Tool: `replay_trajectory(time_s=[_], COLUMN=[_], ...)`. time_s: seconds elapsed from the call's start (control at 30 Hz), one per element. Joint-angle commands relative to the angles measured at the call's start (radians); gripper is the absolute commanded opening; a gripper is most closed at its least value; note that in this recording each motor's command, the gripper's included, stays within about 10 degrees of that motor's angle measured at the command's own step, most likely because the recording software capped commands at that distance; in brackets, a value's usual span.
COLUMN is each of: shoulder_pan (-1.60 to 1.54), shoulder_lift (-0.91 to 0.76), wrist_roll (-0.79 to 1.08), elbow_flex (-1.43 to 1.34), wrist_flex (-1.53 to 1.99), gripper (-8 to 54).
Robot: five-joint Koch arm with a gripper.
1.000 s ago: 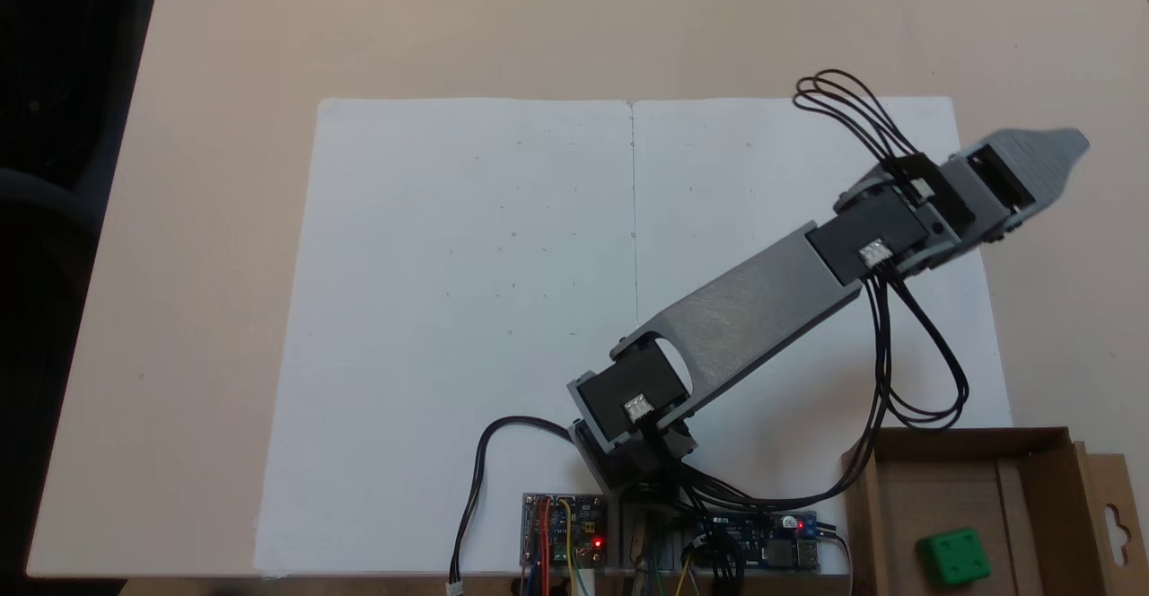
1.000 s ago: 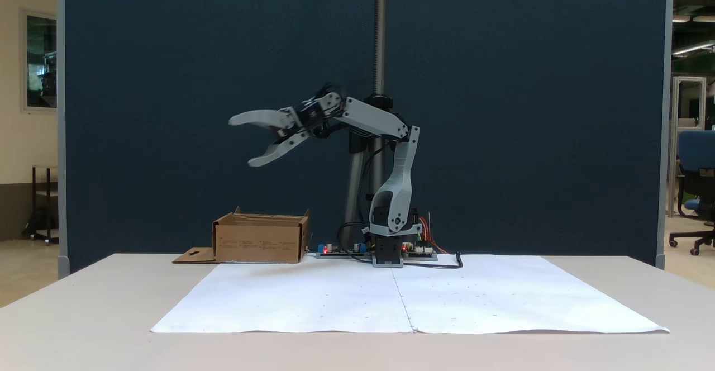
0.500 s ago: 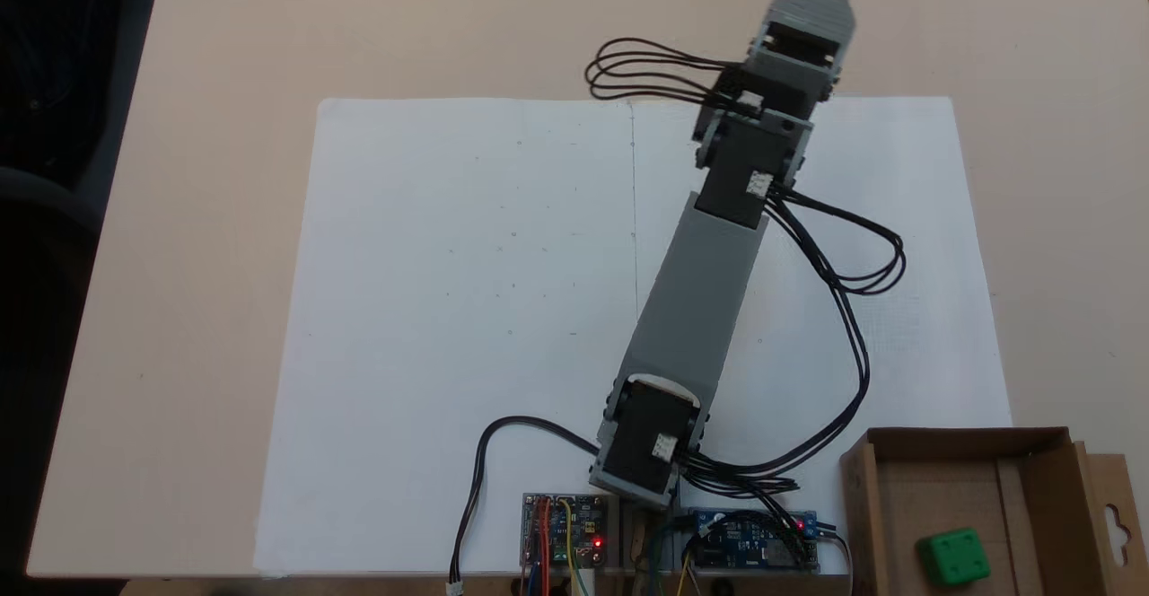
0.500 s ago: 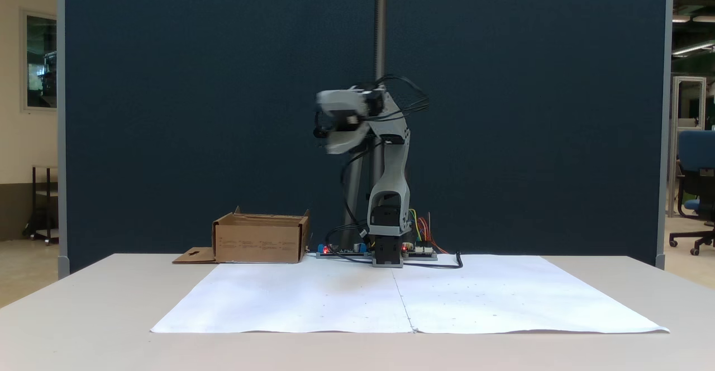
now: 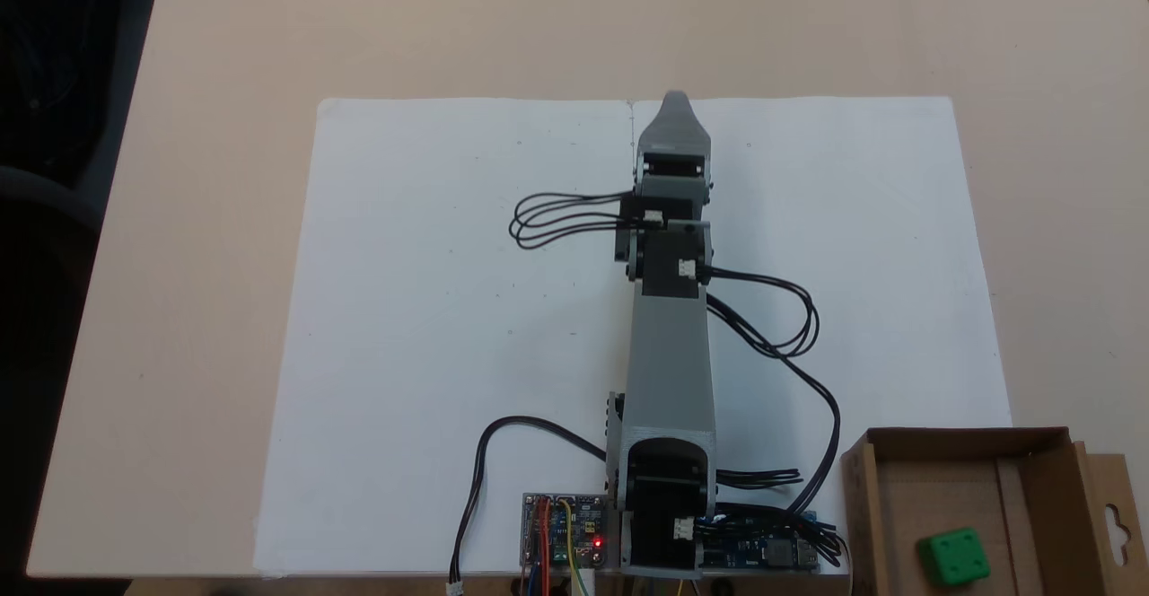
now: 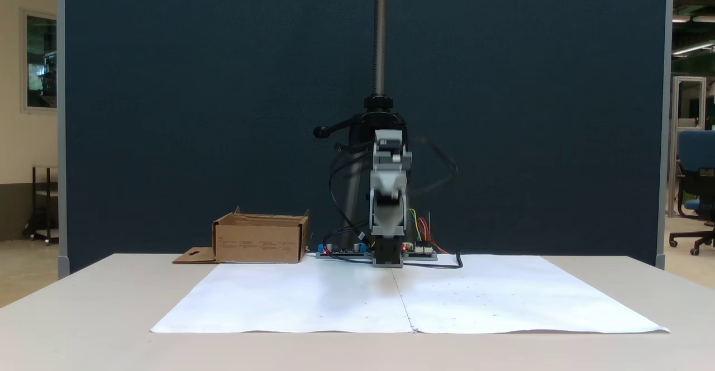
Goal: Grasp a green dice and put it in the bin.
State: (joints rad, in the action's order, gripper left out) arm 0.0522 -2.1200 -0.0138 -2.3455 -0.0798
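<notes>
The green dice [image 5: 953, 557] lies on the floor of the bin [image 5: 965, 440], a brown cardboard box at the lower right of a fixed view from above. From the front, the bin [image 6: 260, 241] stands left of the arm's base and its wall hides the dice. My gripper [image 5: 673, 109] points along the paper's middle seam, far from the bin, with nothing seen in it. Seen from above, its jaws lie one over the other. In the front view the gripper [image 6: 389, 188] faces the camera and is blurred, so I cannot tell how far apart the jaws are.
A large white paper sheet [image 5: 449, 309] covers the table's middle. Circuit boards [image 5: 564, 529] and black cable loops [image 5: 790, 327] sit by the arm's base. The bin's hang-tab flap [image 5: 1116, 515] lies flat outward. A metal pole [image 6: 380, 30] and blue partition stand behind.
The arm has swung from the right side of the paper to its middle seam and has drawn in and dropped lower. The dice has stayed in the bin.
</notes>
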Motion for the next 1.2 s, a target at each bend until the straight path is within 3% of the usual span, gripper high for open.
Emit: replay_trajectory(time_s=[0.0,0.5,0.7,1.17], shoulder_pan=[0.009,-0.009,-0.012,-0.014], shoulder_lift=[-0.035,-0.129,-0.23,-0.25], wrist_roll=[-0.055,-0.048,-0.035,-0.028], elbow_flex=[-0.037,-0.545,-0.655,-0.787], wrist_flex=[-0.165,-0.659,-0.872,-1.319], gripper=[44.2,43.1,43.0,43.5])
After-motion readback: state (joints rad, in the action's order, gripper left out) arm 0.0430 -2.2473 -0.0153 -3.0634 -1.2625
